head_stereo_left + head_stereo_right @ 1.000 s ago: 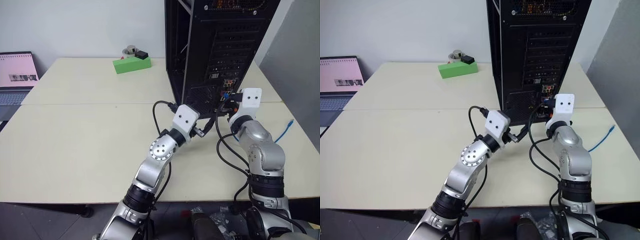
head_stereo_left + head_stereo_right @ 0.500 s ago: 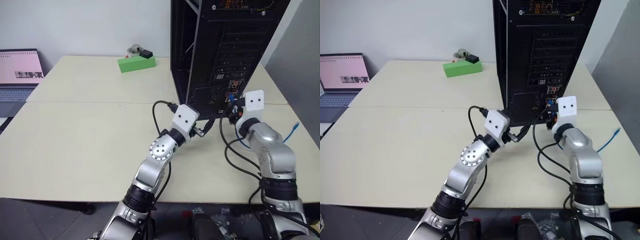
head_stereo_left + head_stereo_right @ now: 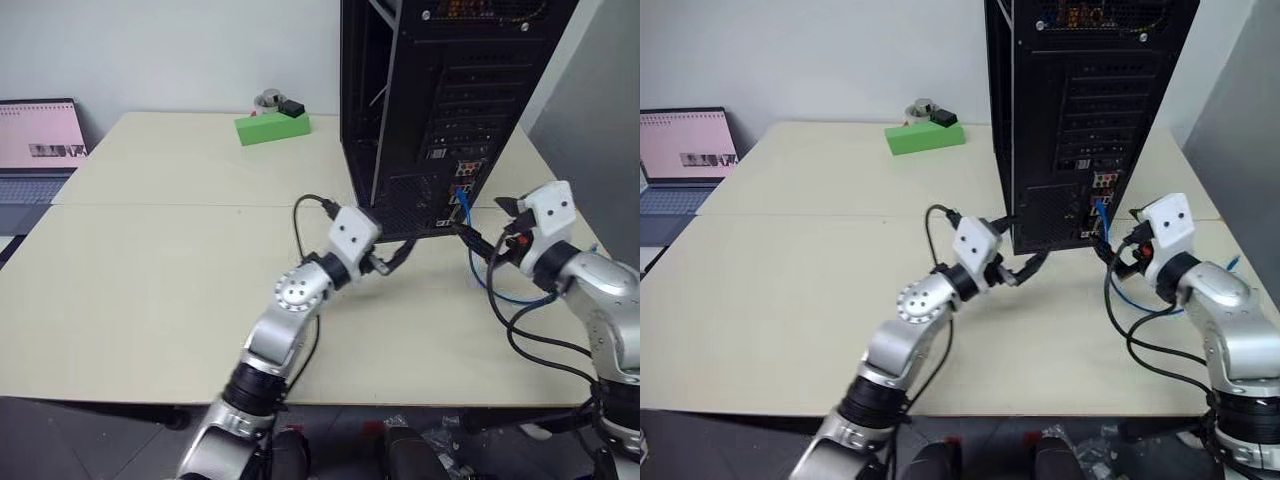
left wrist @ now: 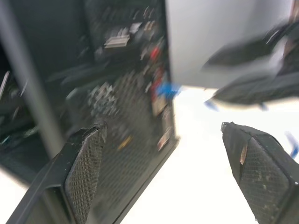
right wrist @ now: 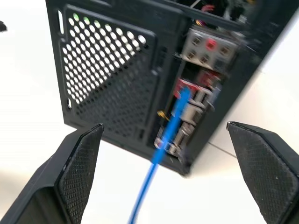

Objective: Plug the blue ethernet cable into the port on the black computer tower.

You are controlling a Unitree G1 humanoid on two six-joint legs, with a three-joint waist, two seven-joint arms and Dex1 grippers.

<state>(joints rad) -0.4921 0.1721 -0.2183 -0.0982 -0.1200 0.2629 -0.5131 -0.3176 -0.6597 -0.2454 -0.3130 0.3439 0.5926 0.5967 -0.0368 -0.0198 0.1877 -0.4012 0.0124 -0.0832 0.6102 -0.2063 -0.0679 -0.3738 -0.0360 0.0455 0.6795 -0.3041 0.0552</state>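
Blue ethernet cable point(image 5: 170, 128) sits plugged into the tower point(image 5: 117, 70), clear of both wide-spread tools.

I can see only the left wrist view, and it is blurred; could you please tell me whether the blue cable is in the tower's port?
Observer: Yes. The right wrist view shows the cable running into the port on the tower.
Operator: Thank you. Is the right gripper holding it?
Observer: No, the right gripper is open and back from the tower, gripping nothing.
Operator: And where is the slack?
Observer: It loops on the table under the right arm.
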